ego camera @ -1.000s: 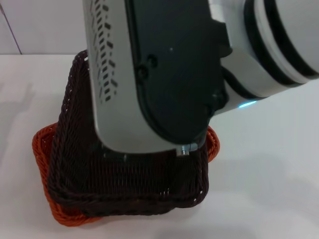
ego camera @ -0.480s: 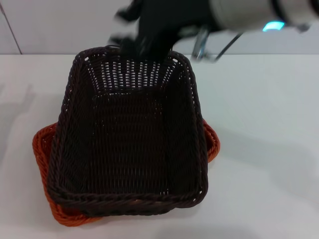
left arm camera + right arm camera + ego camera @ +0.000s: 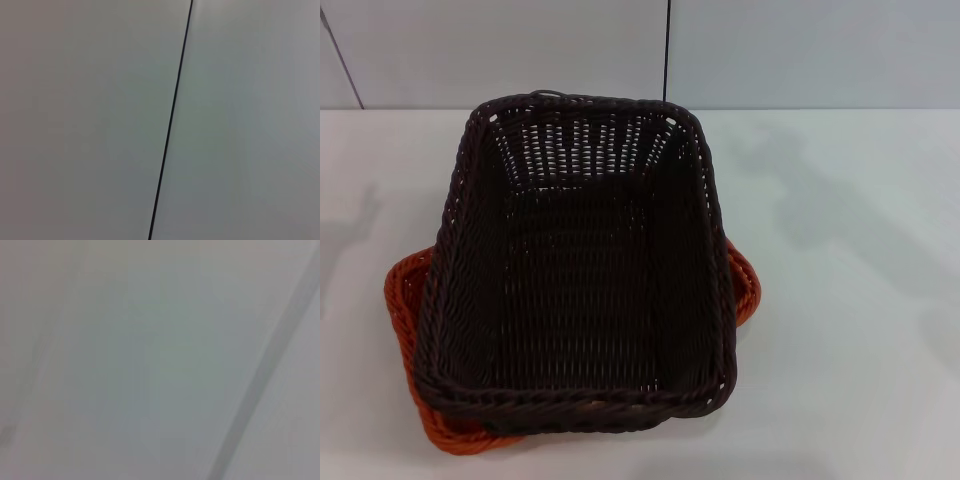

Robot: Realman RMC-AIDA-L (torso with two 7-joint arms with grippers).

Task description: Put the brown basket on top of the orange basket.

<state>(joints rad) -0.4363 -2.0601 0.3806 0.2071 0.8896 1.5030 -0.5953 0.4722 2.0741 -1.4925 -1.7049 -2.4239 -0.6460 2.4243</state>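
Observation:
The dark brown basket (image 3: 580, 260) sits on top of the orange basket (image 3: 405, 300) in the head view, near the table's front. It lies turned a little, so the orange basket's corners stick out at the left, at the front left and at the right (image 3: 745, 285). The brown basket is empty inside. Neither gripper shows in any view. Both wrist views show only a pale wall with a dark seam.
The white table (image 3: 850, 300) spreads to the right and left of the baskets. A pale wall with a dark vertical seam (image 3: 667, 50) stands behind the table. Soft shadows lie on the table at the right.
The right arm, which covered the brown basket a second ago, has lifted up and back out of the head view. The baskets have not moved.

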